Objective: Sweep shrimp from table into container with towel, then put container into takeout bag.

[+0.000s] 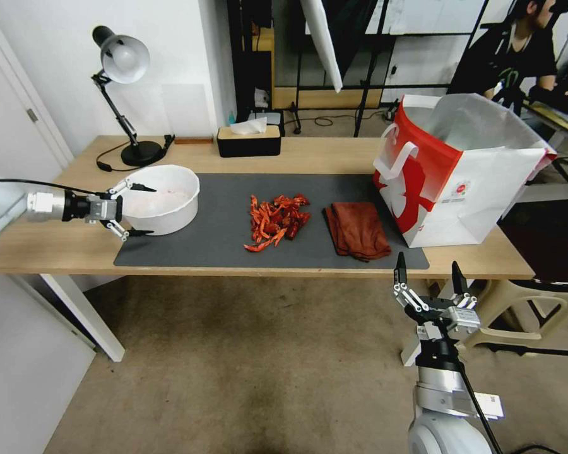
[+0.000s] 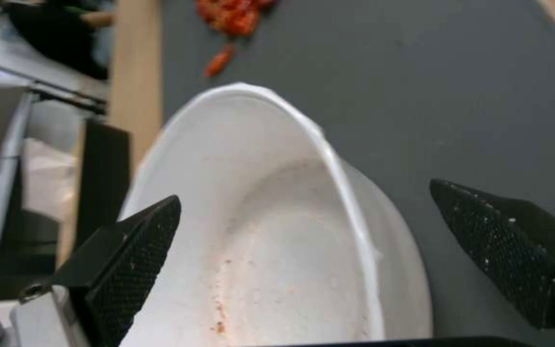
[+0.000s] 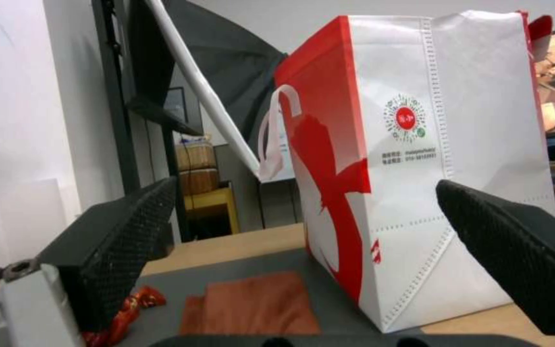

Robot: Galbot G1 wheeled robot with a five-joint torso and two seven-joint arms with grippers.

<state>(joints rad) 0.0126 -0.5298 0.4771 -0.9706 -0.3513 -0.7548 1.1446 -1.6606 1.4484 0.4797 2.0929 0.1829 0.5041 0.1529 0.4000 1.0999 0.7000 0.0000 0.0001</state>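
The white container (image 1: 162,198) stands on the left end of the dark mat, and my left gripper (image 1: 141,210) is open with one finger over its inside and the other outside its near wall. The left wrist view looks into the container (image 2: 271,231), its rim running between the two fingers (image 2: 130,260). A heap of red shrimp (image 1: 276,220) lies mid-mat, with the folded rust-brown towel (image 1: 358,229) just to its right. The red and white takeout bag (image 1: 454,173) stands open at the table's right end. My right gripper (image 1: 429,272) hangs open in front of the table edge, below the towel and bag (image 3: 431,159).
A black tissue box (image 1: 248,140) and a desk lamp (image 1: 125,94) stand along the back of the wooden table (image 1: 44,243). Bare mat (image 1: 224,214) lies between container and shrimp. A stool (image 1: 524,309) stands on the floor at the right.
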